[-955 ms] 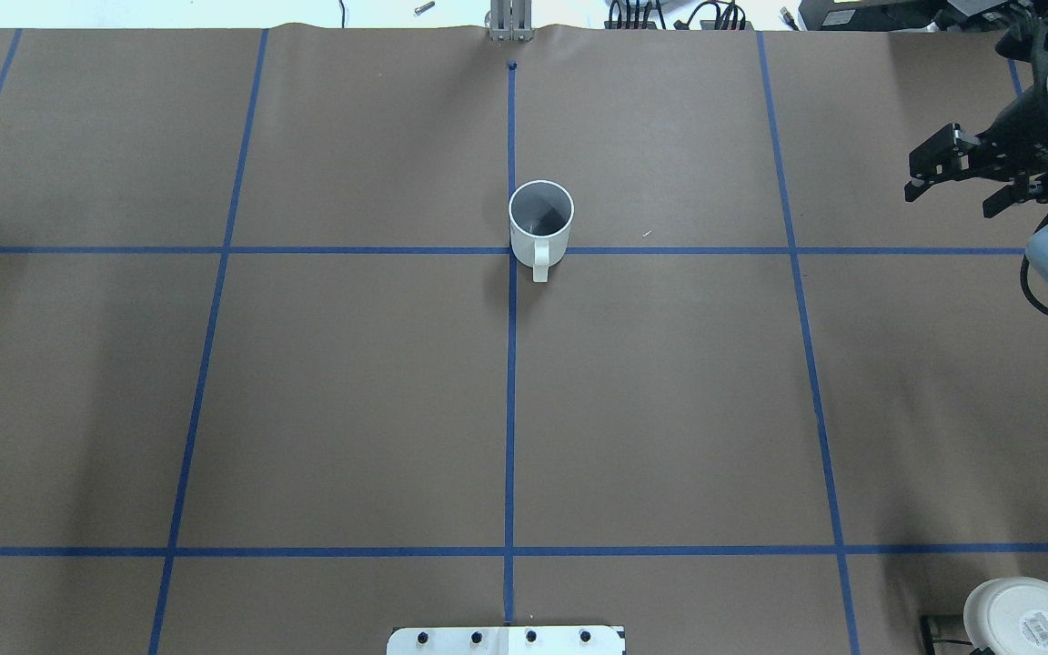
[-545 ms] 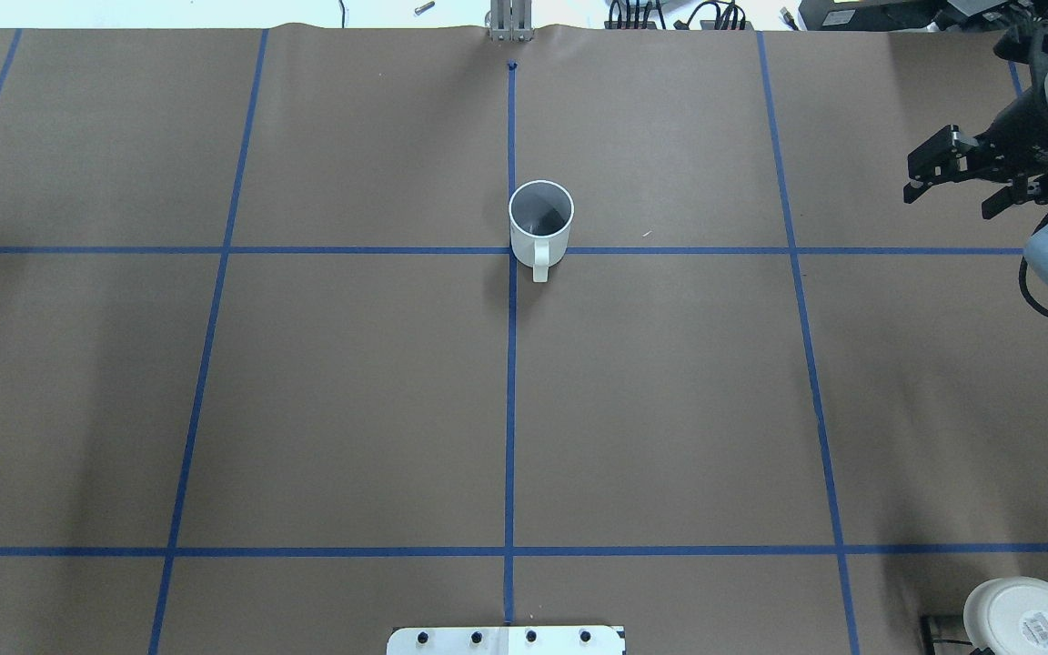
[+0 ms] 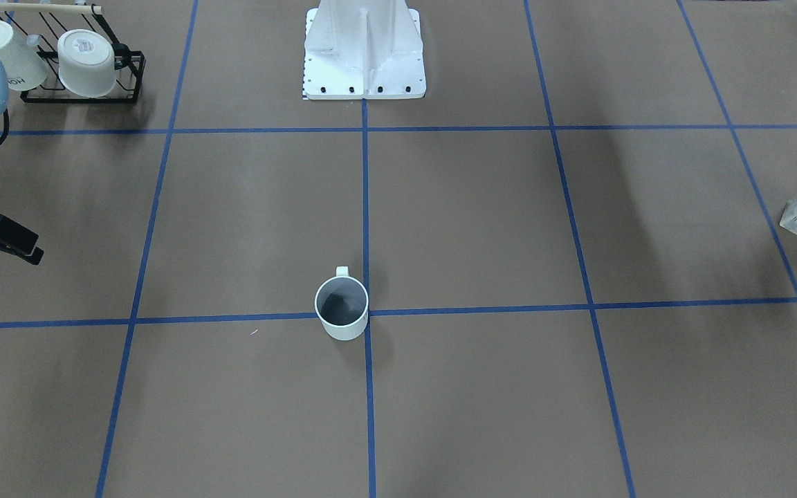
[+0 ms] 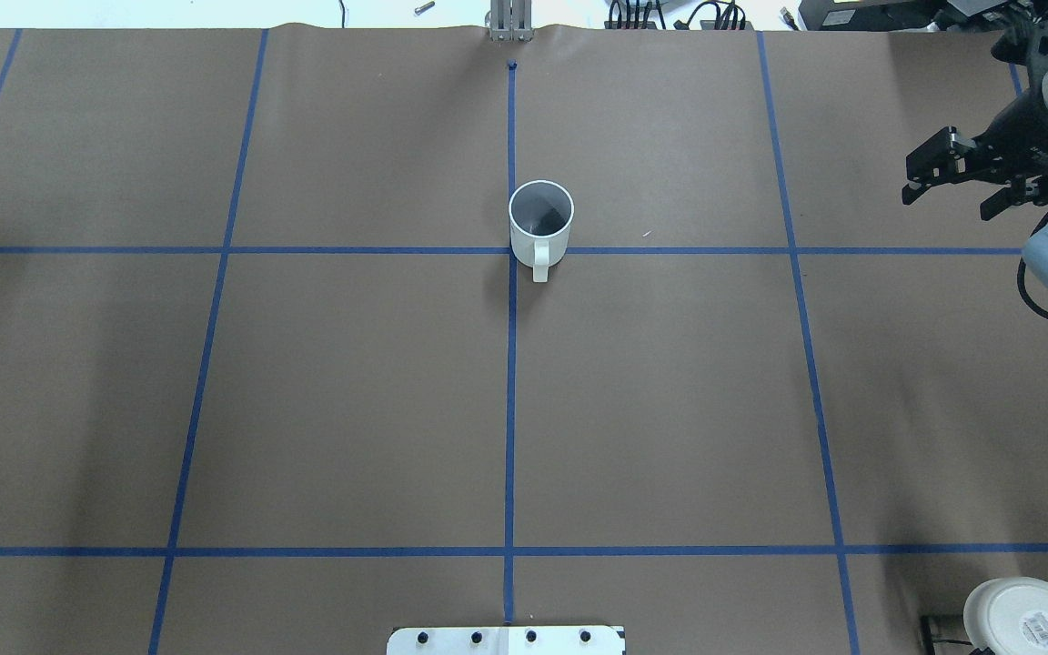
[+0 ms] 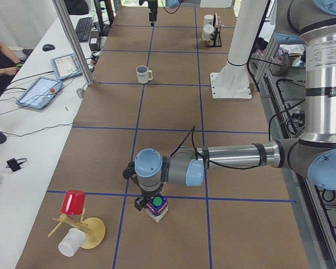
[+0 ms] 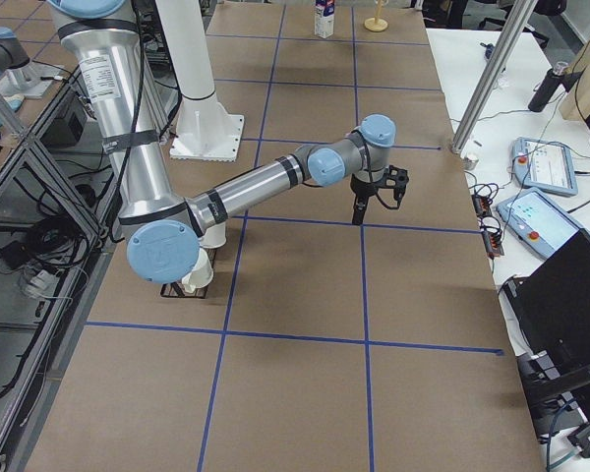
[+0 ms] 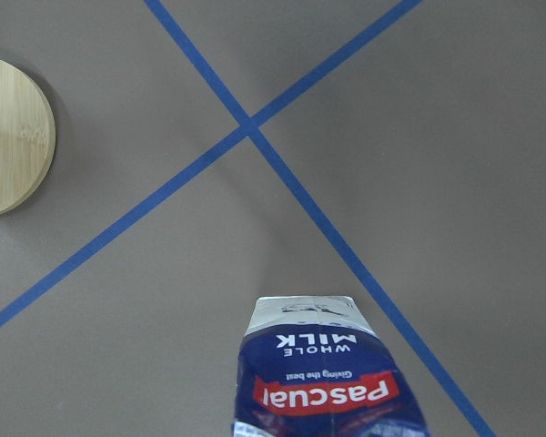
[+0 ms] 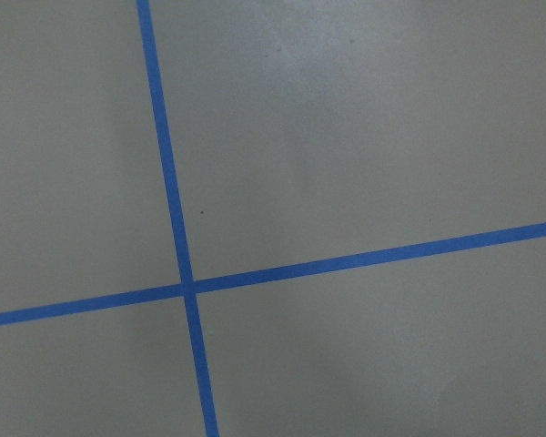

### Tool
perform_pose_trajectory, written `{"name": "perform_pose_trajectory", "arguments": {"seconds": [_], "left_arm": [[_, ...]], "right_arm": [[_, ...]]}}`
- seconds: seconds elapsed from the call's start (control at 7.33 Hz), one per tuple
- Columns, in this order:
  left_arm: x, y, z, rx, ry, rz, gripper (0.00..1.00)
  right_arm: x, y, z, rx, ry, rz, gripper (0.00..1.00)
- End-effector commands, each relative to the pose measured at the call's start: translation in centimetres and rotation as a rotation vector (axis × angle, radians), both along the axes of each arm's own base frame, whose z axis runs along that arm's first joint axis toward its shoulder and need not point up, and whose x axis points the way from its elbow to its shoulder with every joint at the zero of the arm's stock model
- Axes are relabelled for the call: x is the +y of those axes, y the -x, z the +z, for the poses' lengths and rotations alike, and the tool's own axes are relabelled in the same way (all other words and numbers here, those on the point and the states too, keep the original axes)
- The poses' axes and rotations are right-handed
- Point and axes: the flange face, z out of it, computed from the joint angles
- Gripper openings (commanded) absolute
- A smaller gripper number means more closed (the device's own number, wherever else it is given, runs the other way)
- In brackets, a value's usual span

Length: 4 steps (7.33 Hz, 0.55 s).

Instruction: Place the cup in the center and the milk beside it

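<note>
The cup [image 4: 540,223], a white mug with a dark inside, stands upright where the tape lines cross at the table's middle, handle toward the robot; it also shows in the front view [image 3: 341,309]. The milk [image 5: 157,207], a blue and white carton with a green cap, is at the left end of the table, under my left gripper [image 5: 150,203]. It fills the bottom of the left wrist view [image 7: 328,378]. I cannot tell whether that gripper is open or shut. My right gripper [image 4: 950,196] is open and empty, above the far right of the table.
A black rack [image 3: 73,59] with white cups stands near the robot base [image 3: 364,52] on the right side. A red cup [image 5: 74,202], a white cup [image 5: 71,242] and a wooden stand [image 5: 84,230] lie near the milk. Tablets [image 5: 42,92] lie beyond the far edge.
My right arm has hardly moved. The cup has not moved.
</note>
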Motion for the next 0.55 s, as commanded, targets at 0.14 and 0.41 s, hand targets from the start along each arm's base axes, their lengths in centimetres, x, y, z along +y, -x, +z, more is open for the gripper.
{"name": "perform_pose_trajectory", "arguments": {"seconds": [0.14, 0.41], "left_arm": [[0.0, -0.4, 0.4, -0.003, 0.011, 0.009, 0.98], [0.1, -1.3, 1.1, -0.003, 0.023, 0.029, 0.98]], "right_arm": [[0.0, 0.0, 0.0, 0.000, 0.001, 0.000, 1.00], [0.0, 0.0, 0.0, 0.000, 0.001, 0.000, 1.00]]}}
